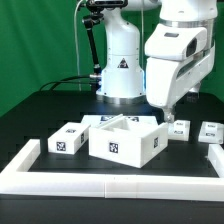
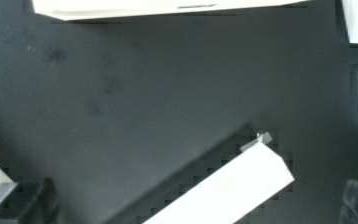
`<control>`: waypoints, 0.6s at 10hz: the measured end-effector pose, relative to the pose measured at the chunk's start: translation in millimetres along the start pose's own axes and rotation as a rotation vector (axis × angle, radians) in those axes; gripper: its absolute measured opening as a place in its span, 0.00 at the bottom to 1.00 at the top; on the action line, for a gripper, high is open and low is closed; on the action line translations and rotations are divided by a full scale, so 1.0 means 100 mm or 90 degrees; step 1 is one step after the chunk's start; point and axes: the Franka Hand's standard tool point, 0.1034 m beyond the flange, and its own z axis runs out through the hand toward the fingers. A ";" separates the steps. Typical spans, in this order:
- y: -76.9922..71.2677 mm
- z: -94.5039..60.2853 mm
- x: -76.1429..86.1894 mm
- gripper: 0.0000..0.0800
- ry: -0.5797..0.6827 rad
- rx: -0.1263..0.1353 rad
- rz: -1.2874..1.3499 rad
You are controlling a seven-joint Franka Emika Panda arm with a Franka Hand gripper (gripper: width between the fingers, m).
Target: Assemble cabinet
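Exterior view's middle is occupied by the cabinet (image 1: 125, 142), while the gripper (image 1: 168, 118), fingers spread and empty, is held near a small white block (image 1: 180, 129), which should be straddled squarely before closing.

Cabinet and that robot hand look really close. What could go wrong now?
1. The gripper hangs just beside the cabinet. Going down, it might bump the wall and shove the cabinet askew.
2. A small block lies right by the open gripper. If the fingers land off-centre, they might push the block away rather than grip it.
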 end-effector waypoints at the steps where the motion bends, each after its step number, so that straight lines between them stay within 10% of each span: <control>1: 0.00 0.00 0.00 1.00 0.000 0.000 0.000; 6: -0.02 0.03 -0.04 1.00 0.013 -0.021 -0.004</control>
